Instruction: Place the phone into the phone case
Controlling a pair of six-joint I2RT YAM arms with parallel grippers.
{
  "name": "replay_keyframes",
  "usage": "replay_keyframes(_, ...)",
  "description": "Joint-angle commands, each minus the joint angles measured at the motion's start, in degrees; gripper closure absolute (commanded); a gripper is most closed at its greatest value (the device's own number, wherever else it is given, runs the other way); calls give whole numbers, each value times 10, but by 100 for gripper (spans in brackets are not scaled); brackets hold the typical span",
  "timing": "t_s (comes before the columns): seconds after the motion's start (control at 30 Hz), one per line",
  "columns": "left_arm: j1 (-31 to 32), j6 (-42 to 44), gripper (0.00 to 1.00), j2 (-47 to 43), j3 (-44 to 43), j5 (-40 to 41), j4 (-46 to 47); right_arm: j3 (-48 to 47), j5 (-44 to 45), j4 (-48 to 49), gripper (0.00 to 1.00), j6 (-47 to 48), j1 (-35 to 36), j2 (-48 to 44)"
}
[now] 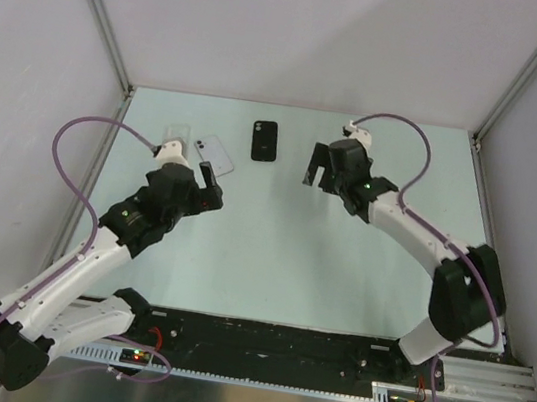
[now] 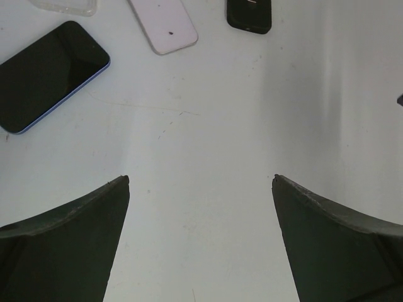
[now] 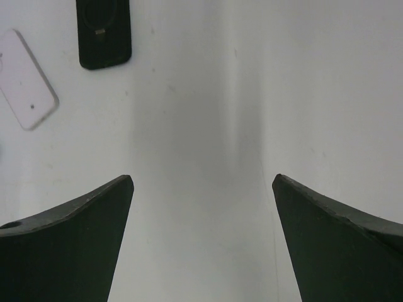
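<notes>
A phone with a dark screen and a bluish edge lies face up on the table, at the upper left of the left wrist view; my left arm hides it in the top view. A black phone case lies at the back centre and also shows in the left wrist view and the right wrist view. My left gripper is open and empty over bare table, near and to the right of the phone. My right gripper is open and empty, to the right of the black case.
A white phone-shaped piece lies between the phone and the black case; it also shows in both wrist views. A clear case lies at the back left. Grey walls enclose the table on three sides.
</notes>
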State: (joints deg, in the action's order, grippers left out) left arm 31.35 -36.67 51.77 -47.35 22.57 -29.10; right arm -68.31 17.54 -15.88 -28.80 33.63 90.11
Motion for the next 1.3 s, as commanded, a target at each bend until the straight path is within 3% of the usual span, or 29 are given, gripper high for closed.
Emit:
replay_keyframes(0.0, -31, -13, 2, -1, -28, -40, -19, -90, -31, 47, 0, 35, -15, 96)
replay_keyframes(0.4, -63, 6, 2, -27, -48, -62, -47, -395, -59, -14, 0, 58, -7, 380)
replay_keyframes(0.7, -84, 19, 2, -26, -54, -73, -55, -677, -52, -156, 0, 109, 16, 554)
replay_keyframes(0.9, -96, 10, 2, -10, -58, -62, -53, -716, -55, -165, 0, 147, 17, 580)
replay_keyframes(1.03, -107, -25, 2, 72, -92, -30, -24, -712, -59, -153, 0, 148, 12, 578)
replay_keyframes(1.27, -151, -60, 23, 355, -252, -106, 46, -711, -123, -128, 8, 100, -12, 574)
